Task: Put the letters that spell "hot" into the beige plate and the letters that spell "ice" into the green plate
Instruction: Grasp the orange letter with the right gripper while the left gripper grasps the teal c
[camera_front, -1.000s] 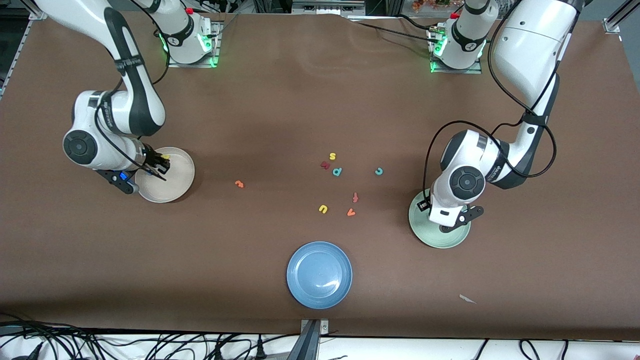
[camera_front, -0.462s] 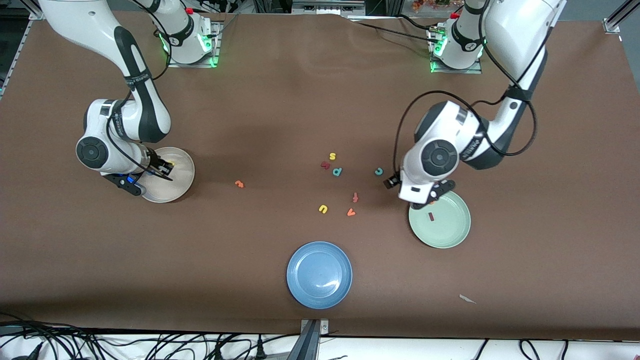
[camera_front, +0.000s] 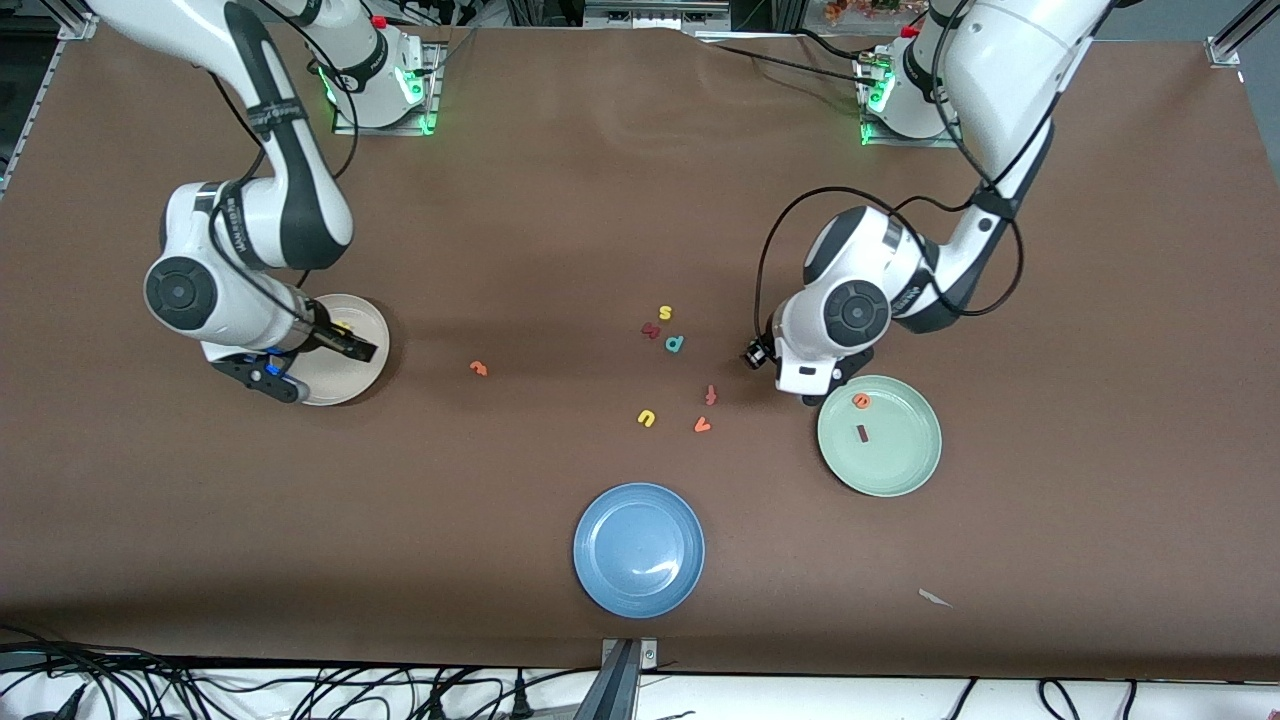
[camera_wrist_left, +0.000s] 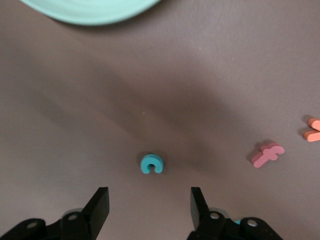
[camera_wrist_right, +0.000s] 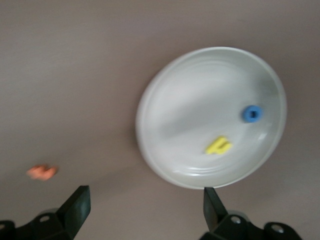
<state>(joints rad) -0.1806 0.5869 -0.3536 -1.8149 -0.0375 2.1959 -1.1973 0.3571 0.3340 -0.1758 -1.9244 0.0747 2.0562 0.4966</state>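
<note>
My left tool (camera_wrist_left: 149, 210) hung over the teal c (camera_wrist_left: 152, 164), fingers parted and empty, the letter lying flat on the brown surface (camera_front: 560, 200) just ahead of the gap between them. In the front view the c was hidden under that arm's wrist, close to the green plate (camera_front: 900, 470). That plate already held the orange e (camera_front: 860, 401) and the maroon i (camera_front: 861, 433).

My right tool (camera_wrist_right: 145, 212) stood spread wide and empty over the edge of the beige plate (camera_wrist_right: 175, 105), which held the yellow h (camera_wrist_right: 218, 145) and the blue o (camera_wrist_right: 252, 113). The orange t (camera_front: 479, 368) lay alone on the surface between the beige plate and the loose cluster of letters, well apart from both.

Recommendations, as judgement:
- Left tool: I should centre the gap on the c before descending, so that both fingers meet the foam together; the letter is thin, so the fingertips must reach the surface.
- I should avoid the red f-shaped letter (camera_wrist_left: 267, 154) and the orange v (camera_wrist_left: 313, 129), which lay near but apart from the c.
- Right tool: the t would be the next pick; the yellow u (camera_front: 646, 418) and s (camera_front: 665, 313) were to be left alone.
</note>
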